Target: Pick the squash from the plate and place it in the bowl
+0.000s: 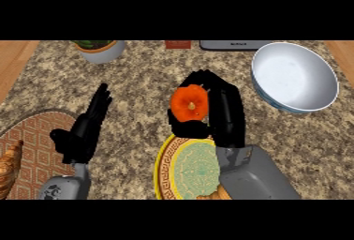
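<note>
The table [145,70] looks like speckled granite, brown and grey, with plain wood along its side edges. The bowl [294,77] looks like smooth, slightly glossy white ceramic. The plate [166,173] has a yellow rim and a matt patterned face. The squash [190,104] has smooth orange skin. Both hands, left [83,131] and right [221,112], are matt black; the forearms look like smooth grey plastic. The mat [38,140] at left looks woven.
</note>
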You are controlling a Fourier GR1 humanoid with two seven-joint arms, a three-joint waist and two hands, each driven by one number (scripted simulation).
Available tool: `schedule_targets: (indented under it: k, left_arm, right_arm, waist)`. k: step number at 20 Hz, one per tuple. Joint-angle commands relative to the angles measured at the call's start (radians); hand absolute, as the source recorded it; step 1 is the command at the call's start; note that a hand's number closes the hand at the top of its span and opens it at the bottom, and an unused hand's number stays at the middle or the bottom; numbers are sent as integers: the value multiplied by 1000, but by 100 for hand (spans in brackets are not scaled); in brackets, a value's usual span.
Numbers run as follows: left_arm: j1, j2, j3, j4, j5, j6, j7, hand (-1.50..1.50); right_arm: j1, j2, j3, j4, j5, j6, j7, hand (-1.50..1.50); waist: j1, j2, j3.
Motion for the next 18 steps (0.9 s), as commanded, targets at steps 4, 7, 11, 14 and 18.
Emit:
schedule_targets:
  k: [4, 7, 11, 14, 18]
  left_arm:
    - [-31, -12, -14, -5, -21, 12, 28, 0]
    - [-53, 5, 26, 28, 5, -4, 21, 0]
    - [-16, -9, -7, -8, -5, -12, 26, 0]
    - [-25, -26, -5, -15, -4, 3, 33, 0]
    - [-28, 15, 42, 54, 17, -40, -47, 0]
  right_arm:
    - [-159, 9, -40, -118, 240, 197, 328, 150]
    - [-284, -12, -168, -126, 180, 316, 375, 150]
    - [-356, -29, -248, -121, 194, 352, 394, 150]
    - [-447, -24, -312, 76, 210, 297, 347, 150]
    - [-473, -67, -399, 119, 151, 324, 307, 150]
  waist:
    - [-1, 0, 0]
    - [4, 3, 0]
    - [7, 2, 1]
    - [16, 5, 1]
    - [12, 6, 1]
